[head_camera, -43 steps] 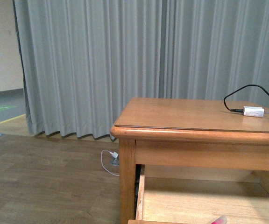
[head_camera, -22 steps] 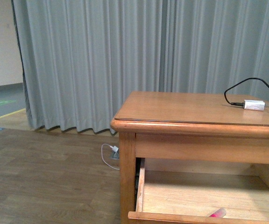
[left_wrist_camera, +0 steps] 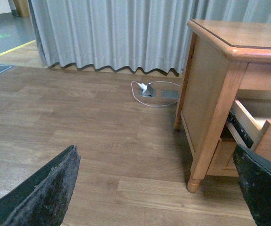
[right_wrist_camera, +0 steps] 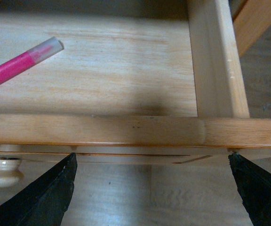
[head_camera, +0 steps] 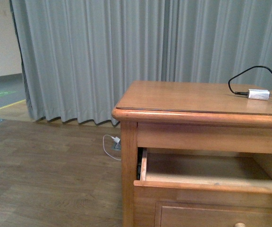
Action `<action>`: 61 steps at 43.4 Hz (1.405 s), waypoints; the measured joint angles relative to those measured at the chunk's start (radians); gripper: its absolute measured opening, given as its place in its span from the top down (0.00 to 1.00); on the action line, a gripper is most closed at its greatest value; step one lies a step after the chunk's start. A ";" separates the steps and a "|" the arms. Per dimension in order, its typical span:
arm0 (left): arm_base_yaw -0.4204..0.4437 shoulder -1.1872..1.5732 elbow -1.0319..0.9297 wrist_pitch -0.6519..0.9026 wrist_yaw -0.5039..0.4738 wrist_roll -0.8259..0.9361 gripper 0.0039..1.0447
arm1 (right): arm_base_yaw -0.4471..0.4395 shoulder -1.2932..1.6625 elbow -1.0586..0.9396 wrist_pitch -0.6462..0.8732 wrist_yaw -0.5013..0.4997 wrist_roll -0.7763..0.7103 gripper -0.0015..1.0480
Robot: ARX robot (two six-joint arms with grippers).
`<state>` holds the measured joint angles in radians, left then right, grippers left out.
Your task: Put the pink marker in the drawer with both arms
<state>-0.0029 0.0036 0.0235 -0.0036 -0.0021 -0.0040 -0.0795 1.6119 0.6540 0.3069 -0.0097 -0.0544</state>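
Placing step looks done. The marker [right_wrist_camera: 14, 67] lies flat on the pale bottom of the drawer [right_wrist_camera: 126, 130], just behind the front rim and well apart from the side wall [right_wrist_camera: 215, 61]. Nothing is holding it. In the front view the drawer front hides it.

Right gripper [right_wrist_camera: 150, 157]: jaws wide and empty, hovering over the drawer's front rim, with the knob [right_wrist_camera: 3, 170] off to one side below it. Left gripper [left_wrist_camera: 154, 149]: jaws also wide and empty, out over the floor [left_wrist_camera: 102, 136] beside the table leg [left_wrist_camera: 215, 127], touching nothing.

Next move, as a guess: if the drawer has to be shut, push on the front panel or knob. Otherwise just pull the arms clear. No grasp is needed either way.

Edges:
- The table [head_camera: 197, 97] top overhangs the drawer opening, so anything raised near the drawer meets its underside.
- The drawer sticks out from the table front, and its corner and side rail are near the left arm's side.
- A charger [head_camera: 258, 94] with a cable [head_camera: 249, 75] sits far back on the tabletop, out of the way.

Room:
- There is open floor left of the table.
- The curtain [head_camera: 103, 56] hangs well behind.
- A plug and cord [head_camera: 113, 146] lie on the floor near the table's back leg, away from both grippers.
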 joint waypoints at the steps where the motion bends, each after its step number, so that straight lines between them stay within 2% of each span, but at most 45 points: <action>1: 0.000 0.000 0.000 0.000 0.000 0.000 0.06 | 0.000 0.017 0.010 0.021 0.001 -0.001 0.08; 7: 0.000 0.000 0.000 0.000 0.000 0.000 0.06 | 0.009 0.134 0.102 0.119 0.014 0.005 0.08; 20: 0.000 0.000 0.000 0.000 0.000 0.000 0.06 | 0.034 0.352 0.305 0.229 0.018 0.039 0.08; 40: 0.000 0.000 0.000 0.000 0.000 0.000 0.06 | 0.036 0.457 0.321 0.388 0.008 0.063 0.08; 53: 0.000 0.000 0.000 0.000 0.000 0.000 0.06 | 0.034 0.353 0.259 0.354 -0.034 0.079 0.08; 61: 0.000 0.000 0.000 0.000 0.000 0.000 0.06 | 0.023 0.103 0.176 0.192 -0.045 0.082 0.08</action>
<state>-0.0029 0.0032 0.0235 -0.0036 -0.0021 -0.0040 -0.0570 1.7145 0.8299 0.4984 -0.0547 0.0277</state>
